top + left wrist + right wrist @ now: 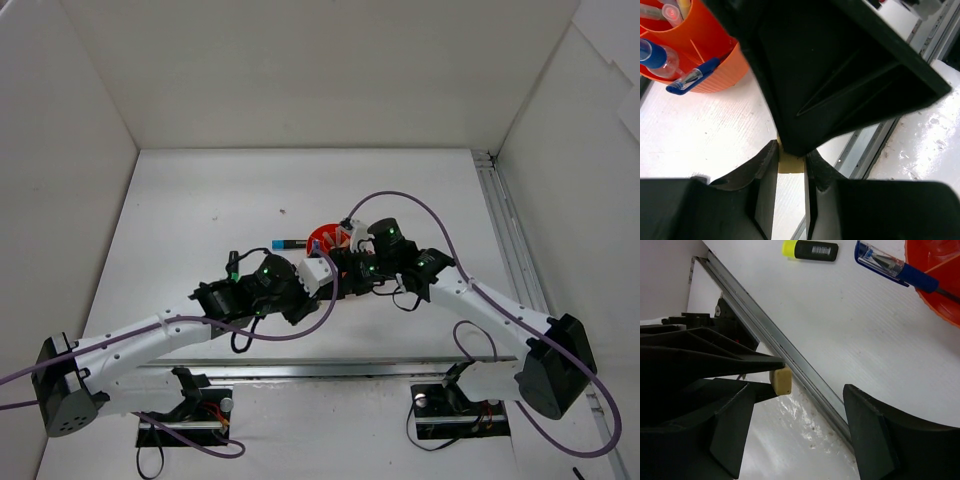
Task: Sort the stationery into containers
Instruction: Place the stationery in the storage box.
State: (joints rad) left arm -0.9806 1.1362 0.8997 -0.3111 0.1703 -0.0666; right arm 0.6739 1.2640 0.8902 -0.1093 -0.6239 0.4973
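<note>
Pinching a small tan block eraser point(781, 381), the left gripper point(790, 159) needed steadiness (handover, seemingly) until the wide-open right gripper point(800, 426) closed squarely.

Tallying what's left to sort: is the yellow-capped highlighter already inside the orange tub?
No, the yellow-capped highlighter lies on the white table, apart from the orange tub.
</note>
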